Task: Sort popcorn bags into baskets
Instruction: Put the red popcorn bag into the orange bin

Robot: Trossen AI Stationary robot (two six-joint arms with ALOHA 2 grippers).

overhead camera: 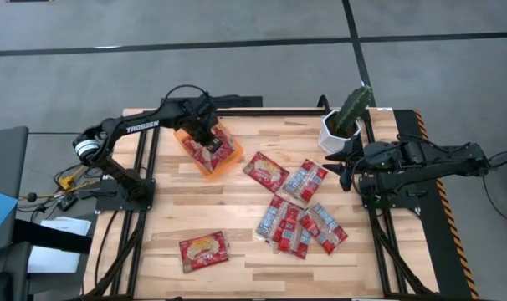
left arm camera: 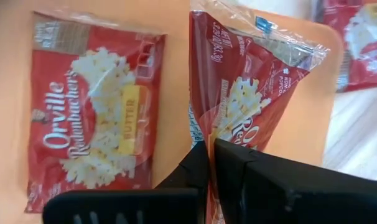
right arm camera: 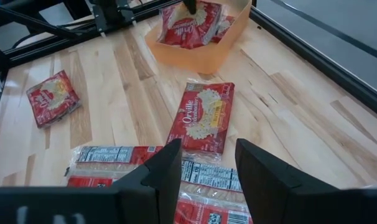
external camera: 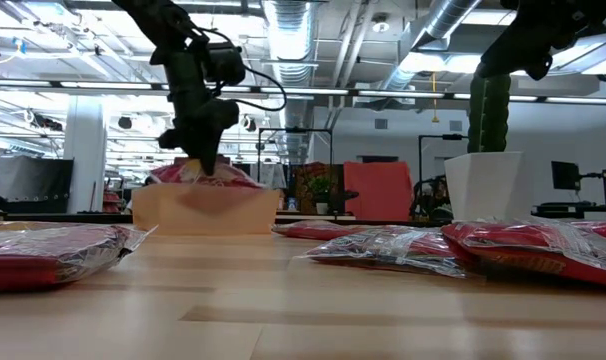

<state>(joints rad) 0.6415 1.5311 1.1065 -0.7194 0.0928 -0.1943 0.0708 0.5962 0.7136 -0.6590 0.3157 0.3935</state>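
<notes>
The orange basket (overhead camera: 205, 170) stands at the table's far left. One red popcorn bag (left arm camera: 95, 118) lies flat in it. My left gripper (overhead camera: 205, 138) is over the basket, pointing down and shut on a second red bag (left arm camera: 251, 93). Several more bags lie flat on the table: one red (overhead camera: 266, 171), several with silver-grey panels (overhead camera: 305, 180) (overhead camera: 279, 219) (overhead camera: 325, 226), and one red at the near left (overhead camera: 203, 249). My right gripper (overhead camera: 347, 165) is open and empty at the far right, above the table beside the cactus pot. My left gripper pinches the bag's near edge (left arm camera: 208, 127) between its two fingers, coming from above and pointing down. The bag hangs tilted below the fingers inside the basket. Its far end (left arm camera: 282, 43) reaches down toward the basket's floor; I cannot tell whether it rests there.
A white pot with a green cactus (overhead camera: 341, 130) stands at the far right, close to my right gripper. The near middle of the wooden table (overhead camera: 237, 276) is bare. Black frame rails run along the table's edges.
</notes>
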